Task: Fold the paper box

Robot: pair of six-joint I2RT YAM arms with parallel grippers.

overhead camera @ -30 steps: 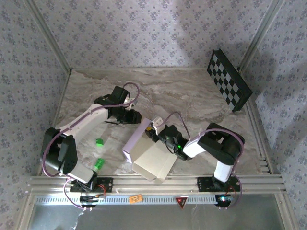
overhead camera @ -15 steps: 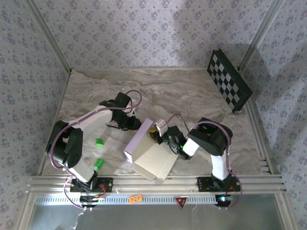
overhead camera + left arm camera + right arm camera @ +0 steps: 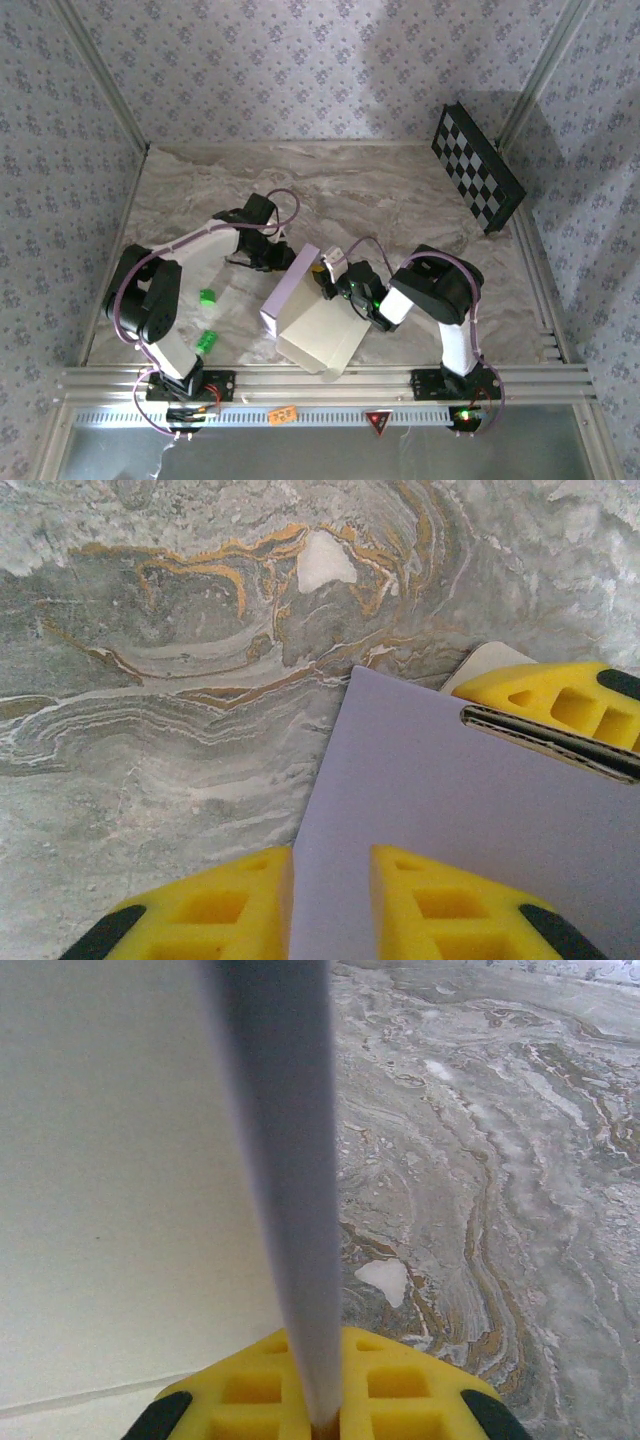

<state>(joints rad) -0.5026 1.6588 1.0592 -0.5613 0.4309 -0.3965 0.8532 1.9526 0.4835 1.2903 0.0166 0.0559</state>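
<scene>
Nearest my side of the table [image 3: 400,200], two small green pieces [image 3: 207,342] lie by the left arm's base, well clear of the work.

The paper box [image 3: 318,335] sits between the arms, near the front edge. Its cream panel slopes down toward me and a lavender flap rises along its far-left side.

The right gripper [image 3: 318,1422] is clamped on that flap. In its wrist view the lavender edge runs straight down between the yellow fingers [image 3: 400,1385].

The left gripper [image 3: 330,862] is just beside the flap's outer face. Its fingers stand a narrow gap apart with the lavender sheet behind them, and I see nothing pinched between them.

At the far right a checkerboard panel [image 3: 478,182] leans against the wall, untouched.

In my judgement the step in hand is creasing this flap over. To do it well I would:
- keep the right grip firm as the hinge;
- press the left fingers flat and low against the lavender face, near the fold line;
- push slowly, so that the thin card bends at the score and does not buckle or slide.

Against the frame a second ago:
- the left gripper has come down beside the flap;
- the right elbow has shifted a little to the left;
- the box has barely shifted.
</scene>
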